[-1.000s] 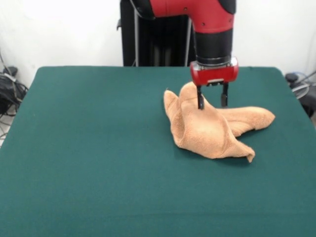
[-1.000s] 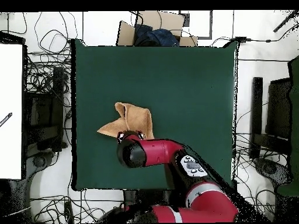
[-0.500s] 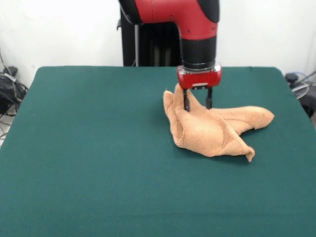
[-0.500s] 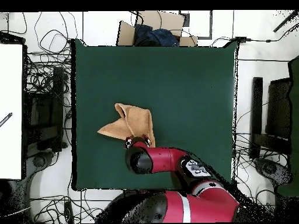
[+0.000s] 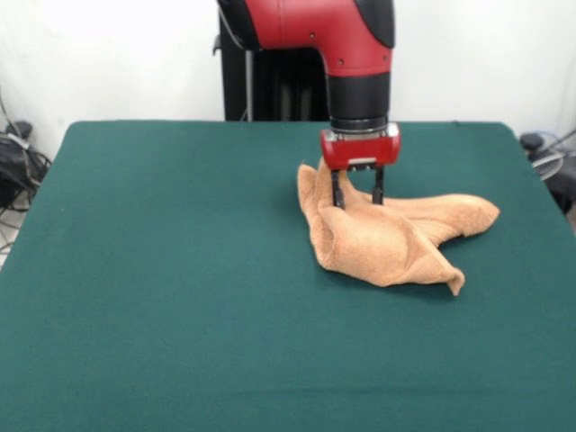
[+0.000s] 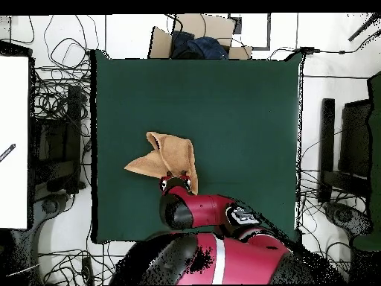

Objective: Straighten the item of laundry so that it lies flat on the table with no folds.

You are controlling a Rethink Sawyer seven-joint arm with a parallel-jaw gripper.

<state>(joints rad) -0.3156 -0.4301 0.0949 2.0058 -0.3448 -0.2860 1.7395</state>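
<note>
The item of laundry (image 5: 387,236) is a light orange-tan towel, crumpled in a folded heap right of the middle of the green table (image 5: 162,270). One lobe stands up at its far left, and a flap points right. My gripper (image 5: 357,202) hangs straight down over the heap's far part, open, with its two fingers either side of a raised fold and their tips at the cloth. In the overhead view the towel (image 6: 170,155) lies left of centre. There the gripper (image 6: 175,179) sits at the towel's lower edge, mostly covered by the red arm.
A cardboard box (image 6: 195,37) with dark cloth stands beyond the table's top edge in the overhead view. Cables (image 6: 56,112) and equipment crowd both sides of the table. A white board (image 6: 13,141) lies at the left.
The gripper has moved left along the towel's far side, from over its middle to its raised left lobe, and dropped slightly. It stayed open. The towel has barely changed.
</note>
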